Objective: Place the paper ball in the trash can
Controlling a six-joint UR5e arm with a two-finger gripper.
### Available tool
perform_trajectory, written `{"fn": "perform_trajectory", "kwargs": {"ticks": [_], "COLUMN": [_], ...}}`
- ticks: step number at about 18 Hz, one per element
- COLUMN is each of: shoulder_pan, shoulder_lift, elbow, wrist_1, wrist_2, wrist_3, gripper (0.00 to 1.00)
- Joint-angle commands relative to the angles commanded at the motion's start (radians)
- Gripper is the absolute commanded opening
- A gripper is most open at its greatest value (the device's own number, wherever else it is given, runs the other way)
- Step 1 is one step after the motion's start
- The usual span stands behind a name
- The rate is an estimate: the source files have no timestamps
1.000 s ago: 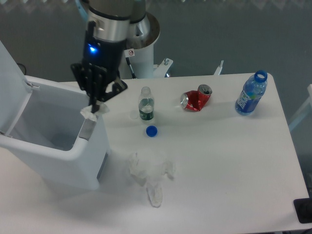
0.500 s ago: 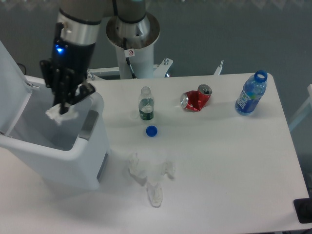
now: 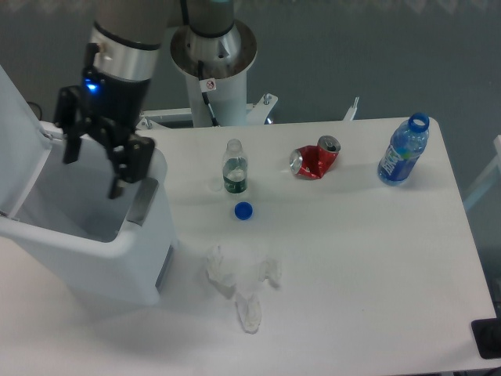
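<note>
My gripper (image 3: 95,167) hangs over the open mouth of the trash can (image 3: 117,249), a large white bin at the table's left with its lid (image 3: 14,117) raised and a grey panel (image 3: 141,202) on the right rim. The gripper's black fingers (image 3: 125,166) are spread apart with nothing between them. The paper ball is not in view: nothing white shows between the fingers, and the part of the bin's inside that I can see shows no wad.
A small clear bottle (image 3: 235,168) and a blue cap (image 3: 243,210) stand right of the bin. A crushed red can (image 3: 315,159) and a blue bottle (image 3: 403,150) stand further right. Twisted white paper scraps (image 3: 244,288) lie near the front. The robot's base (image 3: 213,63) is behind.
The gripper carried the paper ball left from the bin's rim to over its opening. Its fingers then opened, and the ball is gone from them.
</note>
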Motion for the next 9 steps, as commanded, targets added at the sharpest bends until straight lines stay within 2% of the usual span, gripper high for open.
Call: {"fn": "perform_trajectory", "kwargs": {"ticks": [3, 9], "shoulder_pan": [0.050, 0.163], "shoulder_lift": [0.012, -0.026], "elbow": [-0.041, -0.046], "wrist_1": [0.000, 0.000], "wrist_2": [0.089, 0.109], "wrist_3": [0.154, 0.212], "gripper": [1.00, 1.00]}}
